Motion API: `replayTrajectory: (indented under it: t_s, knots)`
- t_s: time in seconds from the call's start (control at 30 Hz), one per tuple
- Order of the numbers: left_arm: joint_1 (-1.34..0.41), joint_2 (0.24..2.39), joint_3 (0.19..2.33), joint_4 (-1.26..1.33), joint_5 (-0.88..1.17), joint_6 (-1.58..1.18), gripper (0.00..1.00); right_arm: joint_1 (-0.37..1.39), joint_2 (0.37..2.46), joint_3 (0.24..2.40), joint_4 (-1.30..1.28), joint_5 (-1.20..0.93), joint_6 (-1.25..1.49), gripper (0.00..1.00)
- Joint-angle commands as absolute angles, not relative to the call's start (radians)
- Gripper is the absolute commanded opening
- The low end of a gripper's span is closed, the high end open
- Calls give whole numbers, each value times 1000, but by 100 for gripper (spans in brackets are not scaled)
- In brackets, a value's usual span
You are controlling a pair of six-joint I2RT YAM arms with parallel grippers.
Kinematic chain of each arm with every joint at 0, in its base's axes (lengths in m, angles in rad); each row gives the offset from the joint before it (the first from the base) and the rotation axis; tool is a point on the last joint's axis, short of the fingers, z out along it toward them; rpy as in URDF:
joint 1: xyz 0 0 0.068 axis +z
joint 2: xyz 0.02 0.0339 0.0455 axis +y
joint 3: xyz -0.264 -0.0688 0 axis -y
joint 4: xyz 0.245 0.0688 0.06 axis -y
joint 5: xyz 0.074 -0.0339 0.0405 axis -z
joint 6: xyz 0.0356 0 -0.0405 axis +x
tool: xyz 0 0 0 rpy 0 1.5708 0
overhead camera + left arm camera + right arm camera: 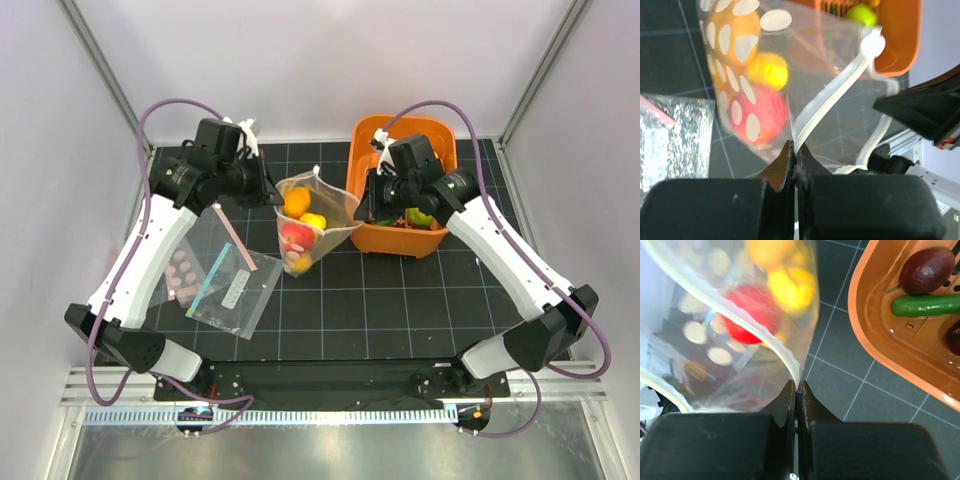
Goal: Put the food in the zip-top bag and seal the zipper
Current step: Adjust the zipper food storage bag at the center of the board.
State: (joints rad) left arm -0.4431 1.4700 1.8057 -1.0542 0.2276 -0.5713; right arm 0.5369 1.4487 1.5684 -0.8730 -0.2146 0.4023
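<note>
The dotted zip-top bag [310, 222] hangs between my two grippers above the mat, with a red apple [295, 235], a yellow pepper [314, 220] and orange mangoes [297, 200] inside. My left gripper [268, 192] is shut on the bag's zipper [827, 102] at its left end. My right gripper [366, 205] is shut on the zipper [775, 345] at its right end. In the wrist views the apple [757, 112] [752, 312] shows through the plastic. A green lime [420, 216], a dark purple piece [927, 269] and a green pod [925, 305] lie in the orange basket [400, 235].
A clear bag with a teal strip and white label [232, 290] and a pink-dotted bag [182, 270] lie on the mat at the left. A loose pink strip [233, 238] lies beside them. White walls and a metal frame surround the mat.
</note>
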Motion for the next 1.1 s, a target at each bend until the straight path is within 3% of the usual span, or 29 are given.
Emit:
replayTrajectory:
  t_s: [0.0,0.13,0.37,0.5,0.67,0.73,0.77,0.93,1.07]
  knots:
    - [-442,1448,1731,-1033,276,-589,0,540,1433,1585,-833,-245,400,1]
    - [-448,1463,1695,-1005,302,-603,0,595,1424,1588,-706,-377,423,1]
    - [-440,1505,1773,-1060,298,-575,0,614,1528,1674,-830,-192,420,1]
    - [-433,1512,1785,-1078,291,-548,6,621,1514,1626,-778,-310,384,1]
    - [-426,1517,1766,-1055,357,-552,5,676,1451,1549,-712,-302,368,1]
    - [-428,1506,1729,-1025,373,-563,3,676,1457,1537,-721,-301,370,13]
    - [-426,1505,1721,-1017,374,-572,2,676,1457,1523,-727,-295,370,41]
    - [-428,1505,1719,-1008,361,-569,1,663,1428,1514,-750,-119,339,70]
    - [-426,1522,1756,-1040,331,-542,1,611,1417,1558,-739,-63,327,74]
